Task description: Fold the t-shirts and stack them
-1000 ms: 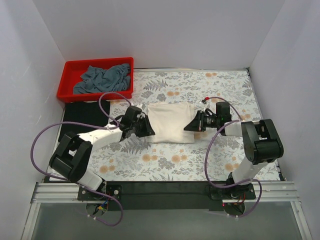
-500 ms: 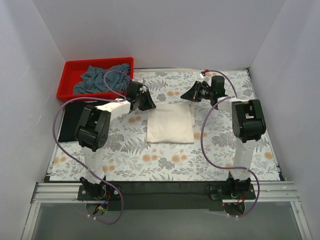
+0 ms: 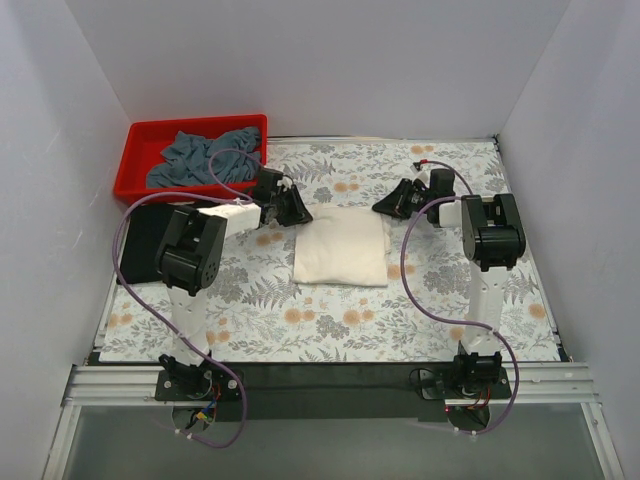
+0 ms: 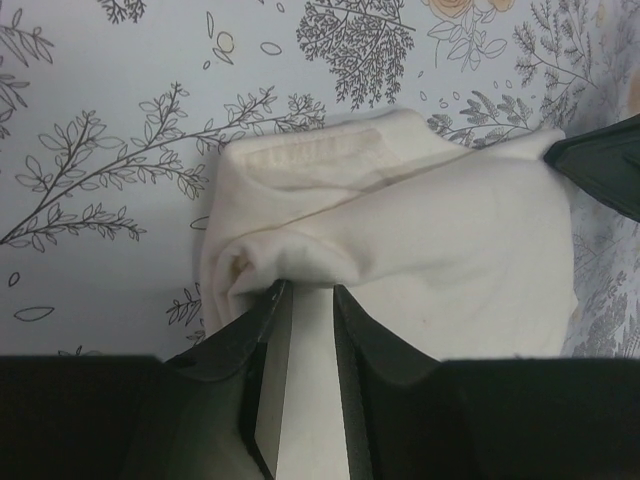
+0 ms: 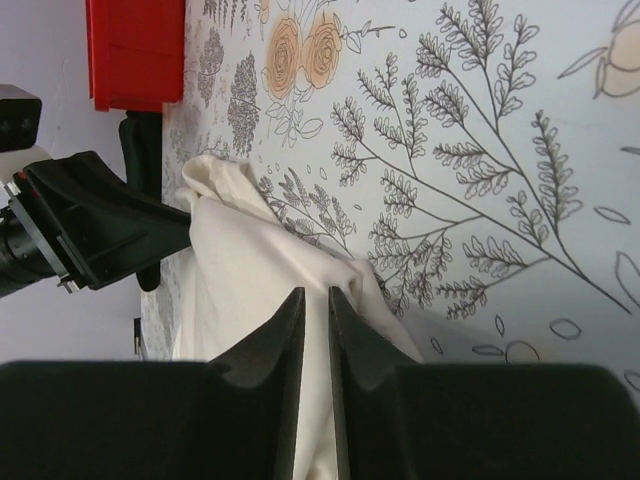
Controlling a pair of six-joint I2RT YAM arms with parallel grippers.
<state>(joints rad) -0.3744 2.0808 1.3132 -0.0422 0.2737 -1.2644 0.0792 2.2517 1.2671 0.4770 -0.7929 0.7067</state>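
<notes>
The cream-white t-shirt lies folded into a rectangle in the middle of the table. My left gripper is at its far left corner, slightly open over the cream cloth, with nothing gripped between the fingertips. At the far right corner my right gripper is also slightly open, with its tips at the cream cloth but not yet pinching it. The slate grey-blue t-shirt sits crumpled in the red bin. The black t-shirt lies flat at the left, partly behind the left arm.
The red bin stands at the far left corner, partly off the floral tablecloth. White walls close in the table on three sides. Purple cables loop beside both arms.
Both grippers have moved from the shirt's sides to its far corners, rising on the way and then dropping low. The shirt's outline on the table looks much the same.
</notes>
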